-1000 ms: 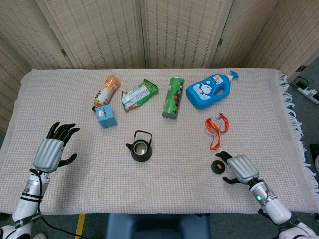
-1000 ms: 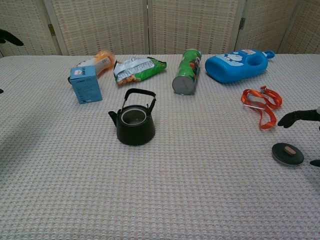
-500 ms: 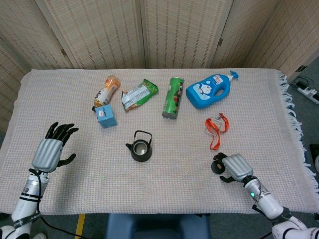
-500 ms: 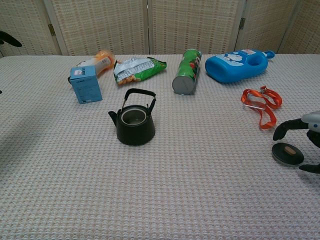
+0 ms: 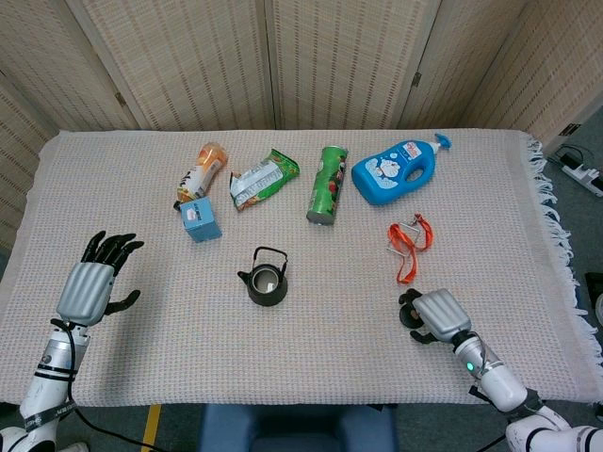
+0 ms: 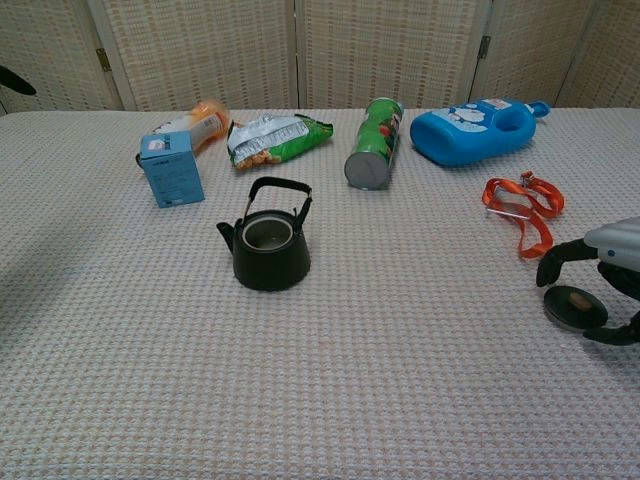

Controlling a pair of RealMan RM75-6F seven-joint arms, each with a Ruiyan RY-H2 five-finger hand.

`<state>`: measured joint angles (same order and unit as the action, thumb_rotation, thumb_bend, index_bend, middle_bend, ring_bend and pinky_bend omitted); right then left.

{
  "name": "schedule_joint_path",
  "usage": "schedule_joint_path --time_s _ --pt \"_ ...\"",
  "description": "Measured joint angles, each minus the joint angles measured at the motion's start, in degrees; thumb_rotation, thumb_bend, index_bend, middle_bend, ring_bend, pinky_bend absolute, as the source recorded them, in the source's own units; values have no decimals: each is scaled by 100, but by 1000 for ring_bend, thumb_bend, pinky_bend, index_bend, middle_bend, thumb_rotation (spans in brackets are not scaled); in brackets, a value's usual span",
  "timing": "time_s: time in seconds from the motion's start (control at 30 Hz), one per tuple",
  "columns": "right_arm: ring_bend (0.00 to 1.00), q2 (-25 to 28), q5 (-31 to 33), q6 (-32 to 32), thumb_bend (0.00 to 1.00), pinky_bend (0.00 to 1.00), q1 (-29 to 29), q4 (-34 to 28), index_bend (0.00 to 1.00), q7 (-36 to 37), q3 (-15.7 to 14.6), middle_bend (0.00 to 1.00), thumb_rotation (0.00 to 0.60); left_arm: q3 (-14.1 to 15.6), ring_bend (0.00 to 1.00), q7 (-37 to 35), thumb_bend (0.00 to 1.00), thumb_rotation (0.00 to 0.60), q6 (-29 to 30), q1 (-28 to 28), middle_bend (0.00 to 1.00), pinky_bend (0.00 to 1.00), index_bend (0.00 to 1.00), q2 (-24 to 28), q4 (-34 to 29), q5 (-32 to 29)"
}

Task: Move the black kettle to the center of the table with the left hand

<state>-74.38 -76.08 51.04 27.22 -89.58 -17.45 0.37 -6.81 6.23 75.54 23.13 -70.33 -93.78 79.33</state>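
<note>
The black kettle (image 5: 268, 280) stands upright near the middle of the table, lidless, with its handle raised (image 6: 267, 248). My left hand (image 5: 89, 287) hovers far left of it near the table's left edge, fingers spread and holding nothing; in the chest view only a dark fingertip (image 6: 12, 80) shows at the left border. My right hand (image 5: 438, 315) arches over the kettle's round black lid (image 6: 573, 305), which lies flat on the cloth at the front right. The fingers (image 6: 552, 262) curve down around the lid without lifting it.
Along the back lie an orange bottle (image 5: 202, 170), a blue box (image 5: 200, 219), a snack bag (image 5: 264, 177), a green tube can (image 5: 327, 184) and a blue detergent bottle (image 5: 399, 170). An orange strap (image 5: 409, 245) lies right of the kettle.
My right hand has slid left over the lid, its fingers now curving around it. My left hand has drifted slightly left. The kettle has not moved.
</note>
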Motion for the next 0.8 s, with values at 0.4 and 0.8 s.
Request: schedule_joint_path --time_s 0.4,0.8 --pt "758 -167 90 370 307 623 -105 -34 312 -485 -75 325 600 -1 84 -180 207 600 -19 -48 99 0 167 -45 149 58" --pt "768 -410 285 564 307 623 -163 46 344 -846 -88 351 600 7 84 -382 207 600 -21 -114 99 0 167 -78 328 97"
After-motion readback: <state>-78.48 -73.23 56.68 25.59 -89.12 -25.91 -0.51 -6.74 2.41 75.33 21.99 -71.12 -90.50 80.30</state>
